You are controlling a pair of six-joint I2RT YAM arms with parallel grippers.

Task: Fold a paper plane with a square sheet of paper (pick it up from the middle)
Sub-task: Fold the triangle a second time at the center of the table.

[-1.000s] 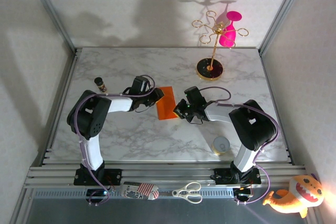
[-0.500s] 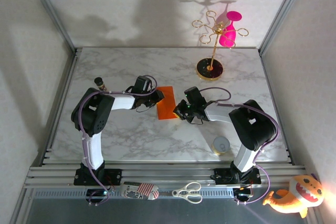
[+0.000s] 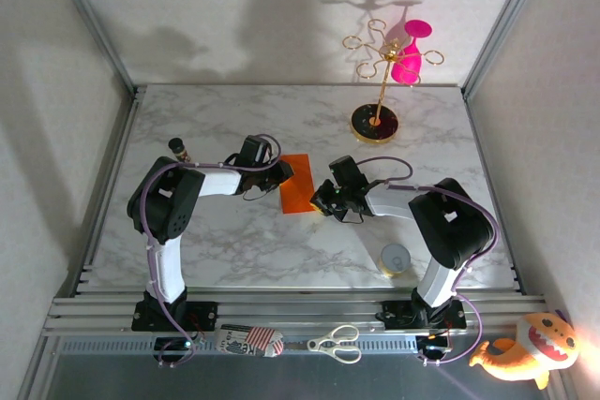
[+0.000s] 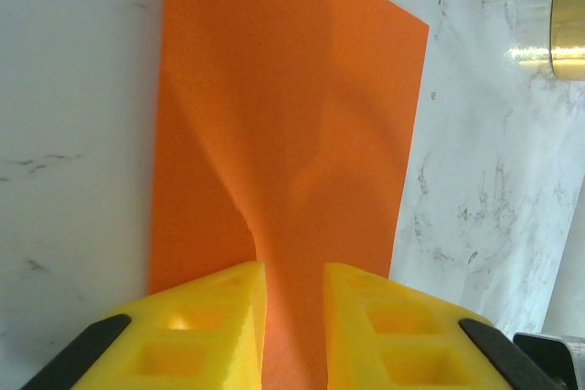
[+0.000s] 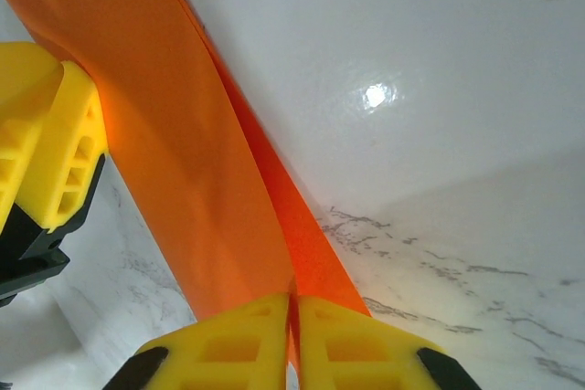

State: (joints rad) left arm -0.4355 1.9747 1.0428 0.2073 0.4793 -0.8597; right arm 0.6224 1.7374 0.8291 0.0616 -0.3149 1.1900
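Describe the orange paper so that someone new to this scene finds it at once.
On the marble table, look at the middle, between the left gripper and the right gripper. The square sheet of paper lies there as a rectangle. It is the one bright-orange thing on the tabletop; the orange plush toy sits off the table's near right corner.

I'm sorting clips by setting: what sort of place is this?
Probably a robot lab cell: marble-patterned table inside a panelled aluminium frame, two arms bolted at its edge, props like the gold stand.
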